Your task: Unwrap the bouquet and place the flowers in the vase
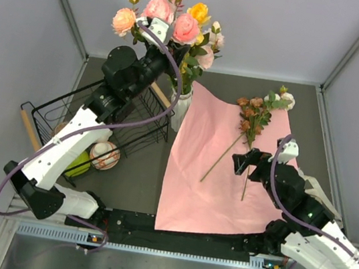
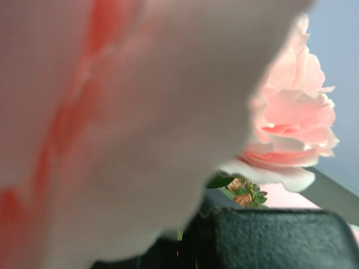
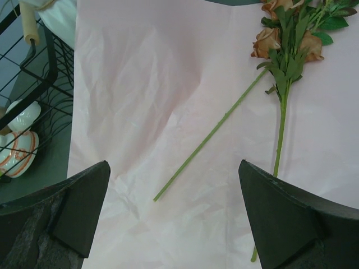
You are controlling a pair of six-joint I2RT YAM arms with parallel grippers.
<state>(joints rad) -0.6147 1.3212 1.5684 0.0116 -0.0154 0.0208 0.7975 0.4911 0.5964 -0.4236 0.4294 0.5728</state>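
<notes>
The white ribbed vase (image 1: 181, 110) stands at the pink paper's far left corner and holds several pink, yellow and cream flowers (image 1: 171, 20). My left gripper (image 1: 154, 34) is up among those blooms. In the left wrist view a blurred pink bloom (image 2: 112, 123) fills the frame, and a thin green stem shows between the shut fingers of that gripper (image 2: 182, 238). The wrapping paper (image 1: 200, 178) lies spread flat. On it lie two flowers (image 1: 256, 112), one with brownish buds (image 3: 286, 50) and a bare stem (image 3: 213, 134). My right gripper (image 1: 241, 163) (image 3: 174, 168) hovers open over the stems.
A black wire basket (image 1: 100, 119) with a wooden handle (image 1: 30, 127) stands left of the vase. In it lie a striped round pot (image 1: 104, 155) and a green object (image 1: 79, 163). Grey walls enclose the table on the left, back and right.
</notes>
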